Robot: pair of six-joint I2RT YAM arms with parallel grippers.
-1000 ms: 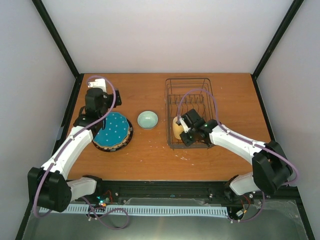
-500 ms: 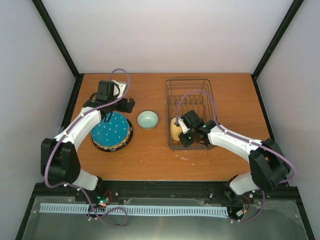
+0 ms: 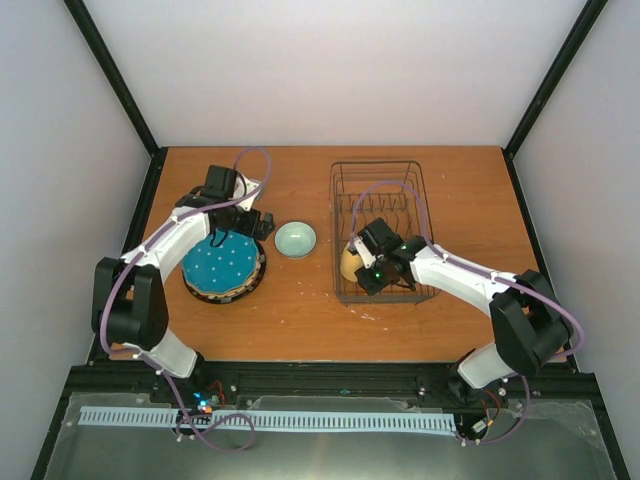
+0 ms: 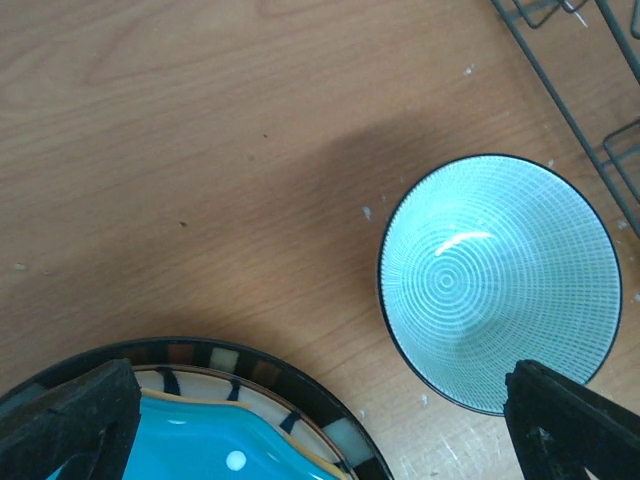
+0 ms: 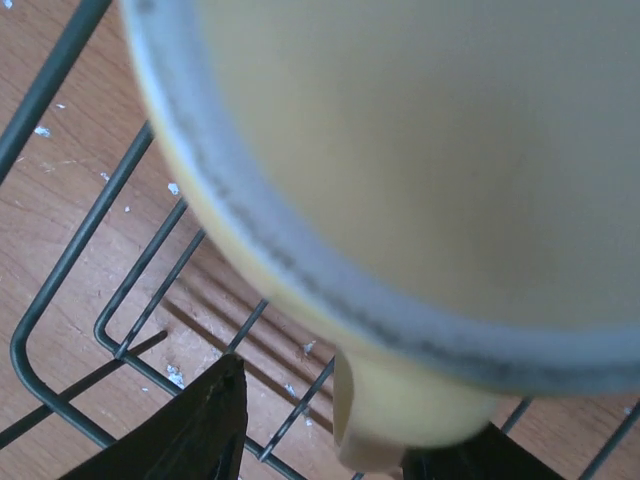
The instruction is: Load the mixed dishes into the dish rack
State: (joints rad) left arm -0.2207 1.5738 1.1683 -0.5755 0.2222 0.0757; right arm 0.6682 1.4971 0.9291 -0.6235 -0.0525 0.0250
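Left fingers [image 4: 70, 420]: We see them spread wide with nothing between them. One tip is over the stack [image 3: 224, 268] and the other is at the near edge of the bowl [image 4: 498, 280].
Left wrist: It is bent so that its camera looks straight down on the gap between stack and bowl.
Left arm [image 3: 165, 240]: From its base the arm rises to an elbow at the left edge of the surface [image 4: 200, 150]. The forearm runs away along the stack's left side, then hooks right over the stack's far edge.
Right fingers [image 5: 190, 430]: We see them parted on either side of the handle [image 5: 400, 430]. There is a clear gap between one finger and the handle, and the other finger is close against it. They are not pinching it.
Right wrist: It sits low over the near end of the rack [image 3: 380, 172] and points left at the mug [image 5: 400, 150].
Right arm [image 3: 465, 282]: The elbow is folded at the right. The forearm slants left and away across the rack's near right corner.
Mug: It is inside the rack, at the near left corner, with its base turned toward the wrist camera. We cannot tell whether it rests on the wires.
Bowl: It stands upright on the surface, between stack and rack, touching neither.
Stack: The teal plate [image 4: 200, 455] is on top, and a striped plate [image 4: 250, 368] shows beneath it. The stack sits on the surface at the left, outside the rack.
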